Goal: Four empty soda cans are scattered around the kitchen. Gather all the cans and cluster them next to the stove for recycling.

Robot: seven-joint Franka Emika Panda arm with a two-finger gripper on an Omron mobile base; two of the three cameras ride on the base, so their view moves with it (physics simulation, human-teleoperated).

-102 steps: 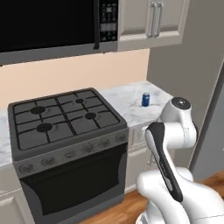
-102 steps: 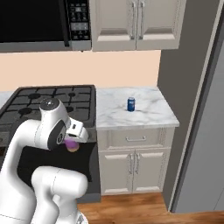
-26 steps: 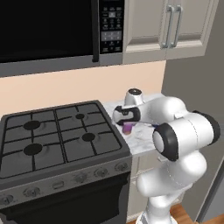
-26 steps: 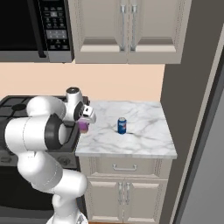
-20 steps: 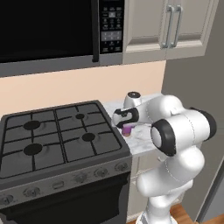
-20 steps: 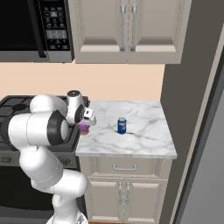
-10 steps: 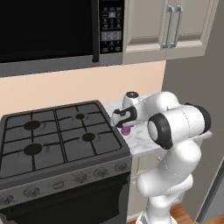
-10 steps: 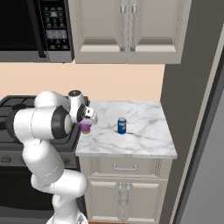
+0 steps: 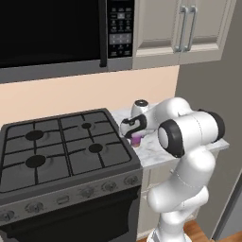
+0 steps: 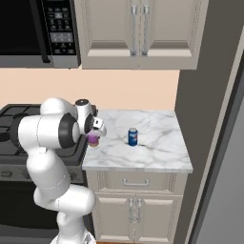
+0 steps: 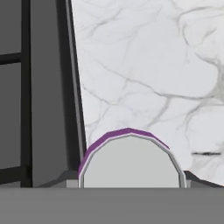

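Observation:
My gripper [image 9: 135,134] is shut on a purple-pink soda can [image 9: 136,141], held upright and low over the marble counter [image 9: 156,147], right beside the stove's [image 9: 61,151] right edge. From the other side the gripper [image 10: 94,135] covers the top of this can [image 10: 93,140]. In the hand view its silvery top [image 11: 131,159] sits between my fingertips, with the stove [image 11: 39,87] at the left. A blue soda can [image 10: 133,137] stands upright on the counter [image 10: 157,147], a short way right of the held can.
A black microwave [image 9: 52,33] hangs over the stove, with beige wall cabinets [image 10: 138,33] to its right. A tall dark grey panel [image 10: 209,119] closes the counter's right end. Drawers and doors [image 10: 138,190] lie below the counter.
The hand has sunk slightly toward the counter with the purple-pink can in it, and the arm's elbow has swung. The blue can has not moved.

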